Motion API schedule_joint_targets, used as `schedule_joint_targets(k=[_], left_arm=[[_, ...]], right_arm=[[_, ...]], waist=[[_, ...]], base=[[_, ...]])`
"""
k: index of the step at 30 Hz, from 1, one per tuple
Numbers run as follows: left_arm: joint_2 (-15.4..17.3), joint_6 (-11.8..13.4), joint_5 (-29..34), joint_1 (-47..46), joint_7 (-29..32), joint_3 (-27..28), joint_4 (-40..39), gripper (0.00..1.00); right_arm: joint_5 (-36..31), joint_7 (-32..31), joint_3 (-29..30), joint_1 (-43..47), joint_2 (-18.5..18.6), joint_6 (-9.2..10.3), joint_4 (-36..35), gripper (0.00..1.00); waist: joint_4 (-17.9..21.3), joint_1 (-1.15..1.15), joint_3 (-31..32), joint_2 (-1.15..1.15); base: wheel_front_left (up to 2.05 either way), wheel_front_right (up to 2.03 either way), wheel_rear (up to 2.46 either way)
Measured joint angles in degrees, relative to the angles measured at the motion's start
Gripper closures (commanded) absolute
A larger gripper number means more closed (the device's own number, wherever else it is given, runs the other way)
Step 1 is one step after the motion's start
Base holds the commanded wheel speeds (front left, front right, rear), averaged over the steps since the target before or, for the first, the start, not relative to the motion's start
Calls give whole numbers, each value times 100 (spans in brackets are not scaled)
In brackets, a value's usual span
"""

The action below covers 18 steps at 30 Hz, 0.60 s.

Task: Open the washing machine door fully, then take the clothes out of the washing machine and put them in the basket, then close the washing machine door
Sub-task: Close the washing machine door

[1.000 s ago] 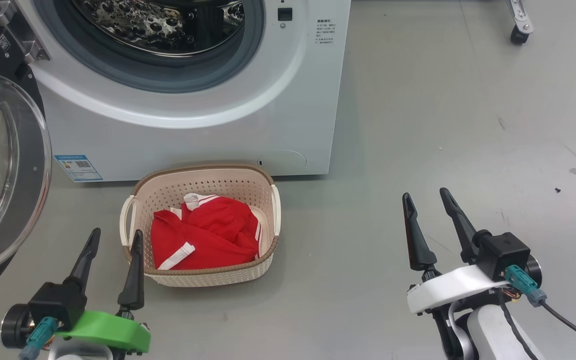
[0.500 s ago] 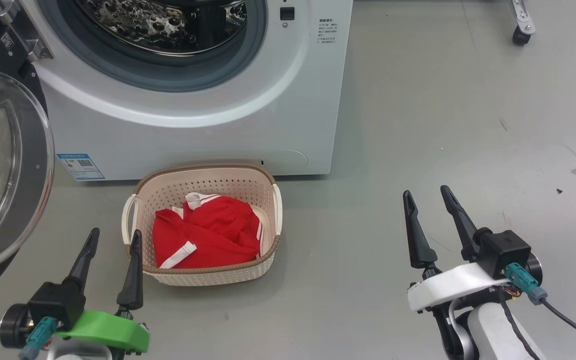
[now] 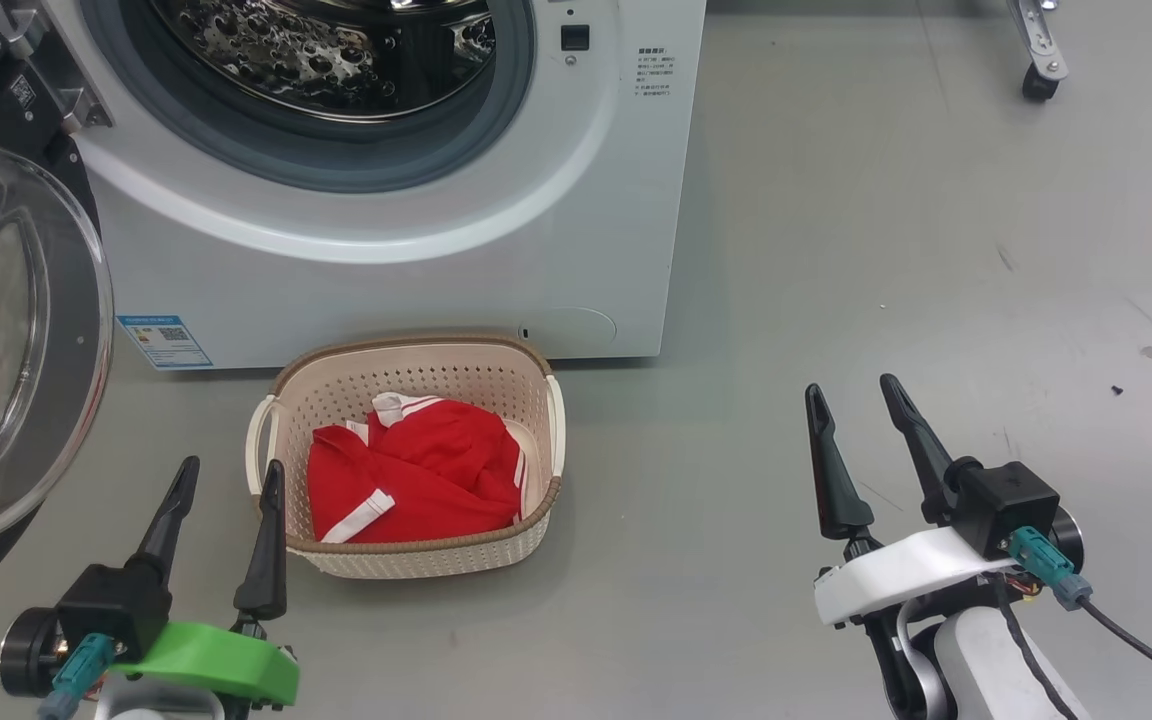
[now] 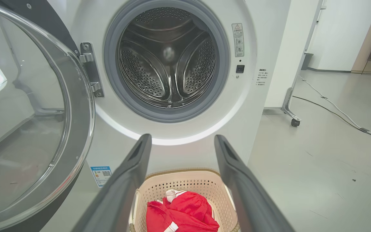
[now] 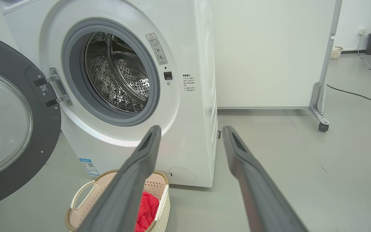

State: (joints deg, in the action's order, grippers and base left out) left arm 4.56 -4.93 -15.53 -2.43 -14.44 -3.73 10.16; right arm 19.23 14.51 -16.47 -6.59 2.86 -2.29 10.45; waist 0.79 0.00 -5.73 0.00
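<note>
My head camera tilted slightly; nothing else moved. The clothes (image 3: 414, 470) lie in the basket (image 3: 416, 350) before the washing machine (image 3: 386, 280); drum (image 4: 167, 64) looks empty, door (image 3: 16, 360) open. My left gripper (image 3: 233, 465) and right gripper (image 3: 849, 386) hold fingers wide, empty. Closing remains.

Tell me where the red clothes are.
The red clothes lie in the cream basket, head view lower left, before the white washing machine.
</note>
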Motion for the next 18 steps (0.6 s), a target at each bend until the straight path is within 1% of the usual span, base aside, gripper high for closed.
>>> schedule_joint_targets(k=[12,18], left_arm=[[-3,-41,11,1,0,8,0,0],[-11,-43,53,1,0,-21,0,0]], right_arm=[[102,0,-12,1,0,2,3,0],[99,0,33,4,-1,48,-2,0]], waist=[[-5,0,18,0],[-46,0,9,0]], base=[[0,0,0],[0,0,0]])
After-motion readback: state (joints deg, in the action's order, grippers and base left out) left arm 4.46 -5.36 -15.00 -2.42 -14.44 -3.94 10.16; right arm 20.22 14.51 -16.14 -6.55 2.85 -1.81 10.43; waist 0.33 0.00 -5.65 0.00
